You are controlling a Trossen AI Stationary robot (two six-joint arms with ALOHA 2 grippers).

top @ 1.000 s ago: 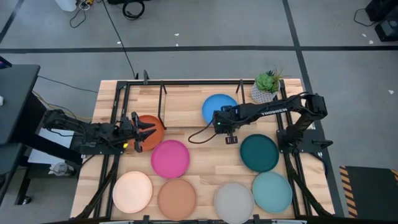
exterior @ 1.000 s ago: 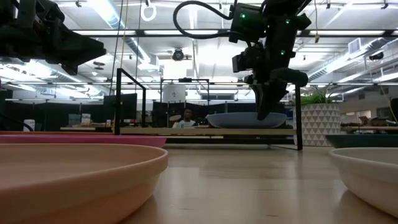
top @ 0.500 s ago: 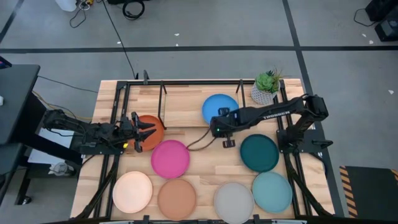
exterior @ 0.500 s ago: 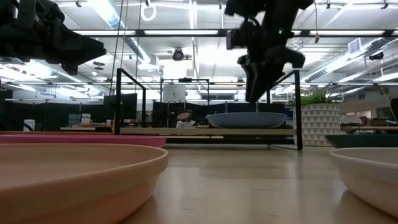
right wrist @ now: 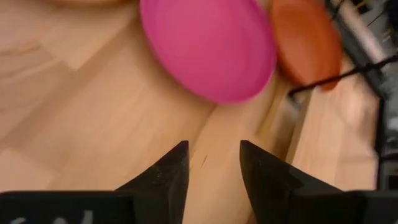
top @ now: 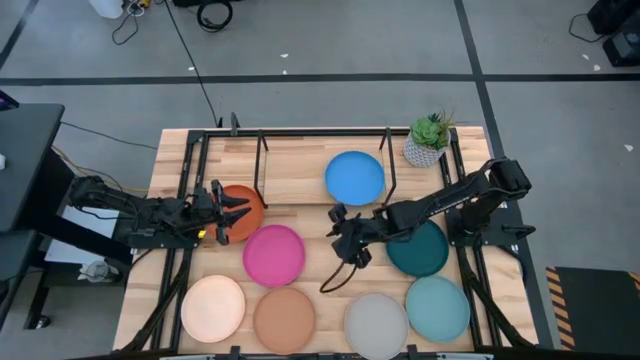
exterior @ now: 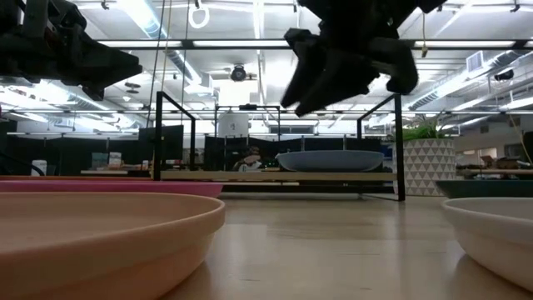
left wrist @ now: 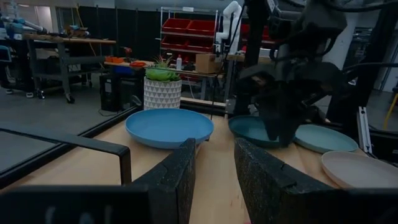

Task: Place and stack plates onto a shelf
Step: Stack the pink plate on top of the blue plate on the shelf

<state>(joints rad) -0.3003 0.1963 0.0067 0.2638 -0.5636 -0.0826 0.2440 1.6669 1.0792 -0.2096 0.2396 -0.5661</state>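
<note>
While the blue plate (top: 354,177) lies flat on the shelf (top: 300,170) at the far side of the tabletop (top: 320,262), near the potted plant (top: 428,139) at the far right corner, the right gripper (top: 337,232) hangs in the air over bare wood between the magenta plate (top: 274,254) and the dark teal plate (top: 420,250). Its jaws are spread with nothing between them; the right wrist view looks past them down at the boards, the magenta plate and the orange-red plate (right wrist: 306,41) beyond.

Over on the left, the left gripper (top: 236,211) sits above the orange-red plate (top: 243,210), which lies on the tabletop just at the shelf's left end. Its jaws are parted too, and hold nothing; between them the left wrist view shows only wood, with the blue plate farther off on the shelf board.

Across the near edge of the tabletop run four more plates in a row: the cream-peach plate (top: 212,307), the terracotta plate (top: 284,318), the grey-beige plate (top: 376,322) and the light teal plate (top: 438,307). The magenta plate lies just behind the first two, close beside the orange-red one, and the dark teal plate lies just behind the light teal one.

From table height the blue plate shows as a shallow dish resting level on the shelf board, with the right arm blurred above it.
</note>
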